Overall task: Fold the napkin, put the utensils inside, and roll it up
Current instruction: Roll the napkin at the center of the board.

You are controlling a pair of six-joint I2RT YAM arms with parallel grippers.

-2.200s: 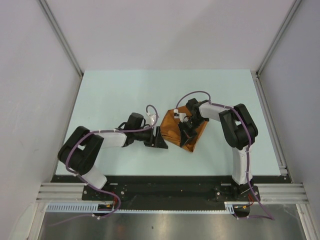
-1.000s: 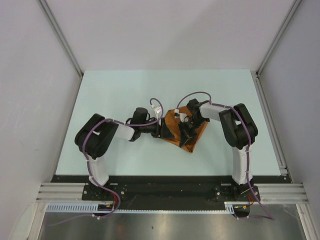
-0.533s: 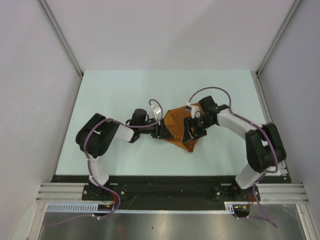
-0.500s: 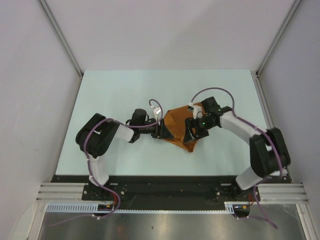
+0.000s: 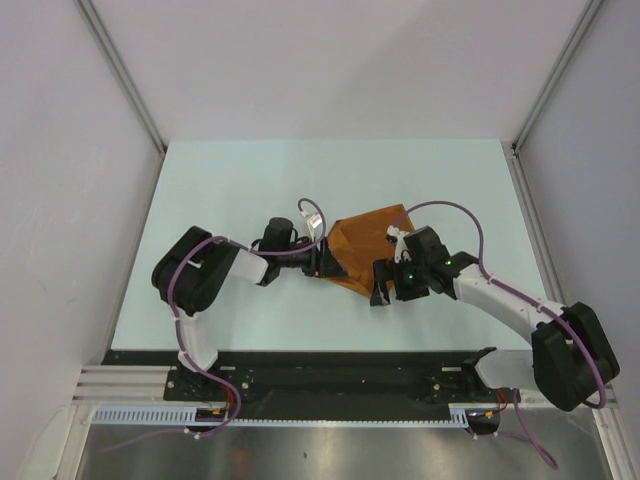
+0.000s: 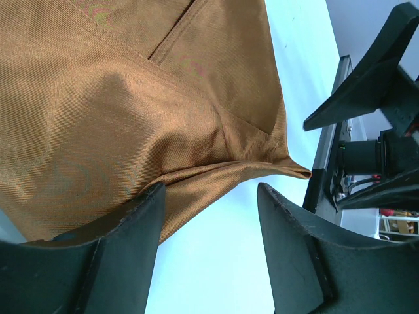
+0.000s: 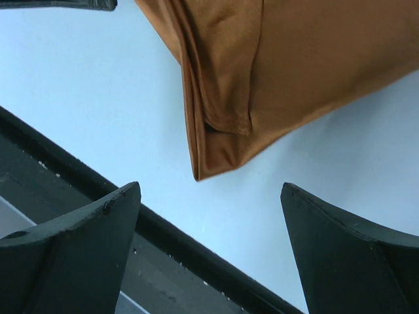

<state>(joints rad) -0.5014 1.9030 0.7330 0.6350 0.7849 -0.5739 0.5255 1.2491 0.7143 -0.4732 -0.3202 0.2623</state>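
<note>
The rust-orange napkin [image 5: 368, 240] lies folded in a rough diamond at the middle of the table. In the left wrist view the napkin [image 6: 131, 98] fills the upper left, and its folded edge runs down behind one finger [image 6: 124, 248]. My left gripper [image 5: 328, 262] [image 6: 211, 190] sits at the napkin's left edge, open, with part of the napkin between the fingers. My right gripper [image 5: 380, 283] [image 7: 209, 186] hangs wide open just off the near corner of the napkin [image 7: 294, 59], holding nothing. The utensils are hidden or out of view.
The pale blue table [image 5: 230, 190] ends in a black rail [image 7: 98, 196] along its near edge, close under my right gripper. Grey walls close in the left, right and back sides. The right gripper's black fingers [image 6: 380, 72] show at the right of the left wrist view.
My right gripper has opened and drawn back off the napkin toward the near right, its arm stretching out low. The left gripper came up to the napkin's left edge earlier and now holds still.
</note>
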